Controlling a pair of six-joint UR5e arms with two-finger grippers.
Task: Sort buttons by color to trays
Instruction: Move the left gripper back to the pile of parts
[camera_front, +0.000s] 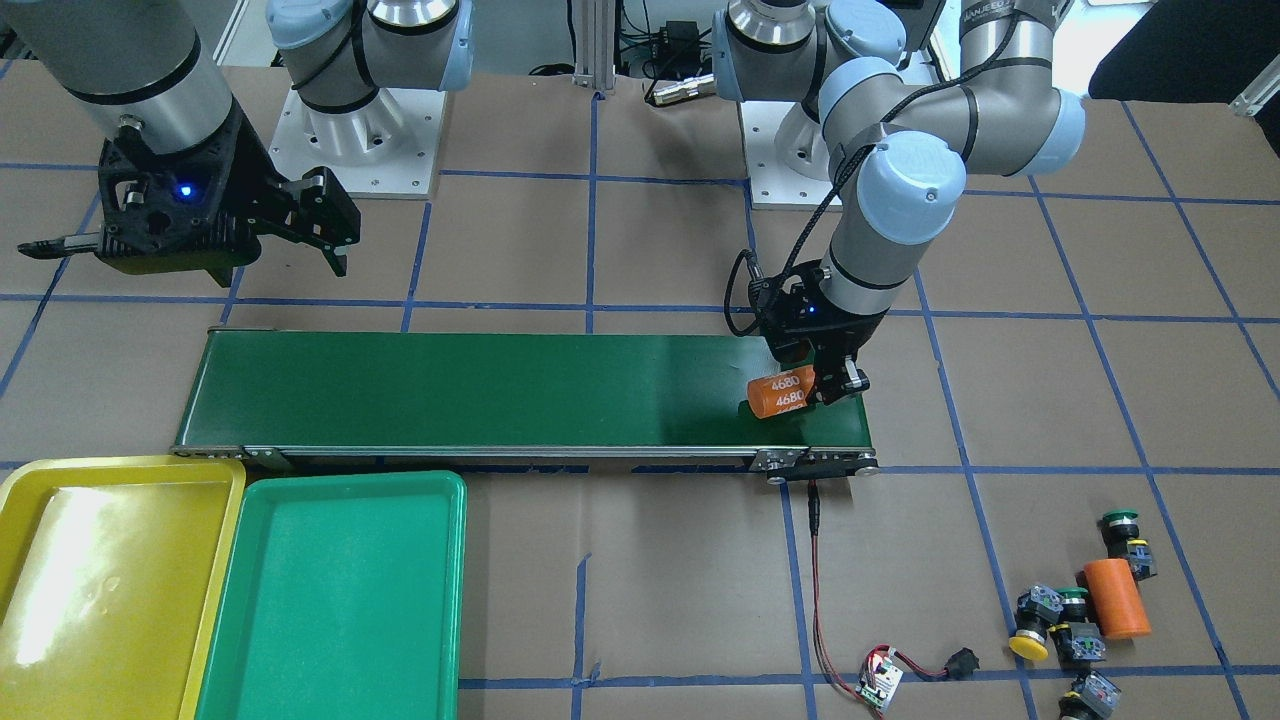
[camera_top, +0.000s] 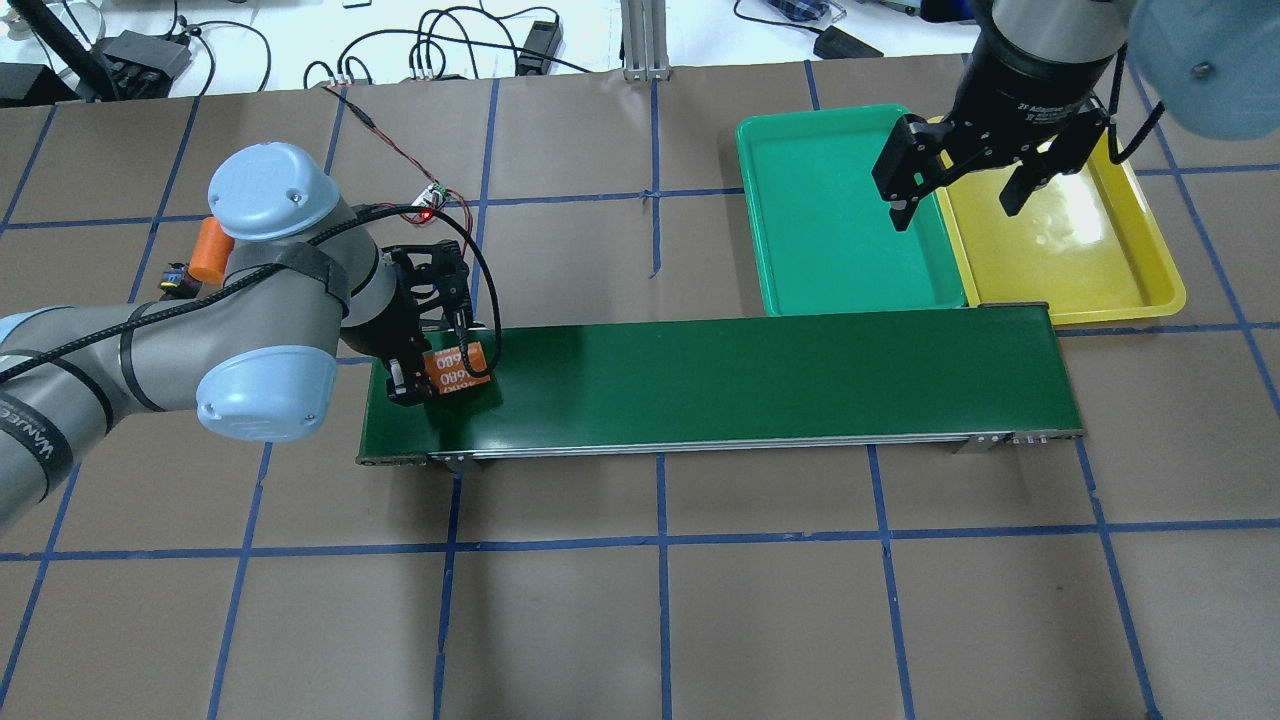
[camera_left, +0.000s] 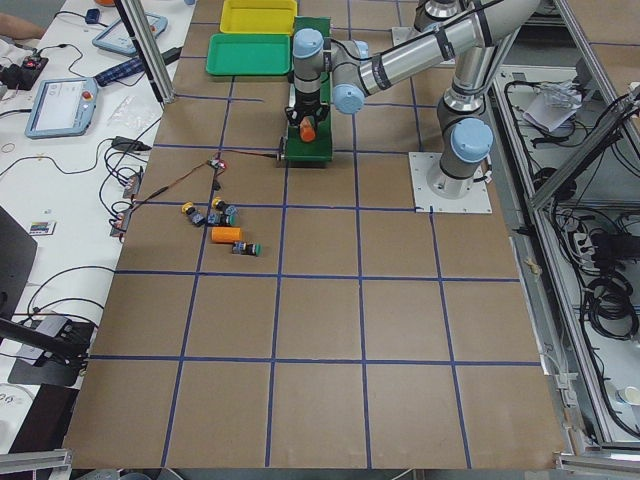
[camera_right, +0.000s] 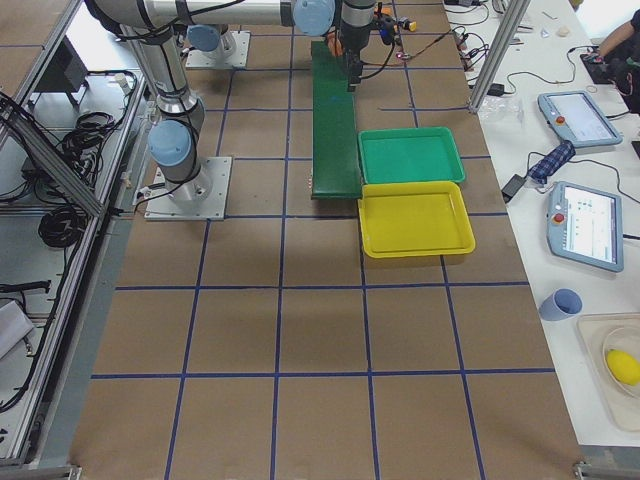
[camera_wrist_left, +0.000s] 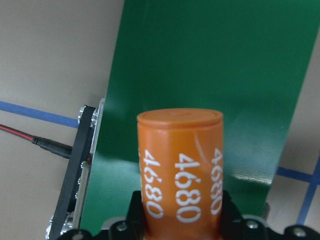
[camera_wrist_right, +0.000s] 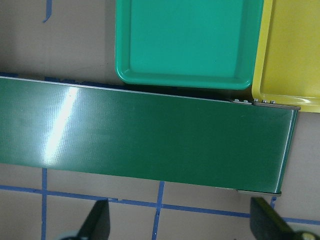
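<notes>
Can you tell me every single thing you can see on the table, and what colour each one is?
yellow tray: one, yellow, at one end of the belt, nothing in it
green tray: one, green, right beside the yellow one, nothing in it
conveyor belt: one, dark green, middle of the table
orange cylinder marked 4680: one, orange, at the belt's other end, being let go
second orange cylinder: one, orange, lying among the buttons
buttons: four, on the table past that end; one yellow cap, two green caps, one cap cut off by the picture's edge
circuit board: one, with red wires, near the buttons
left gripper: black, opening around the cylinder
right gripper: black, open, holding nothing
</notes>
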